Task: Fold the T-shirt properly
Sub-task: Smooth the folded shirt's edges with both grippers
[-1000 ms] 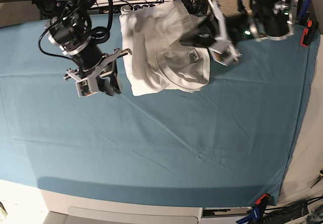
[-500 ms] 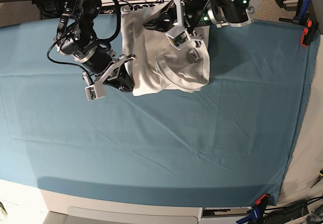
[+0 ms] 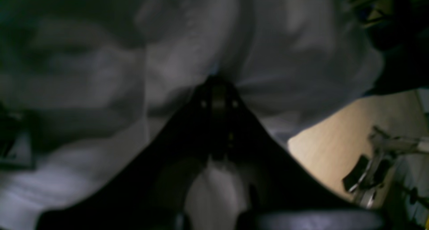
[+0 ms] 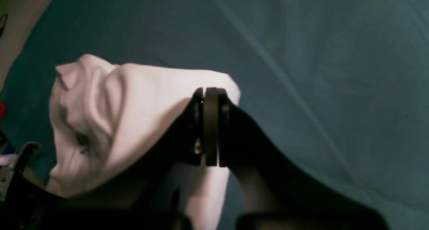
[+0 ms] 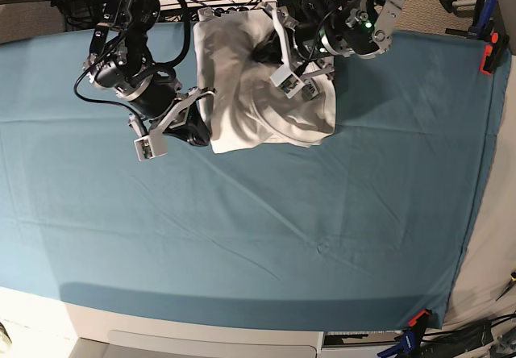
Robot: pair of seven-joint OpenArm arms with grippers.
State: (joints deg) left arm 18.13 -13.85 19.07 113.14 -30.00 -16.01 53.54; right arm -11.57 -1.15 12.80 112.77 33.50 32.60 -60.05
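The T-shirt (image 5: pixel 266 92) lies bunched and partly folded at the far edge of the tabletop (image 5: pixel 266 229), on the teal cloth, between the two arms.

The right claw (image 4: pixel 210 99) has its jaws pressed together at the shirt's near corner, the tips right at the fabric edge with white cloth showing on one side and below them. They look pinched on that edge, though the contact itself is hidden.

The left claw (image 3: pixel 218 89) is pushed into the shirt's folds (the wrist view is dark and blurred). Its jaws meet at a narrow point with white cloth gathered all round them, so it appears to be pinching the fabric.
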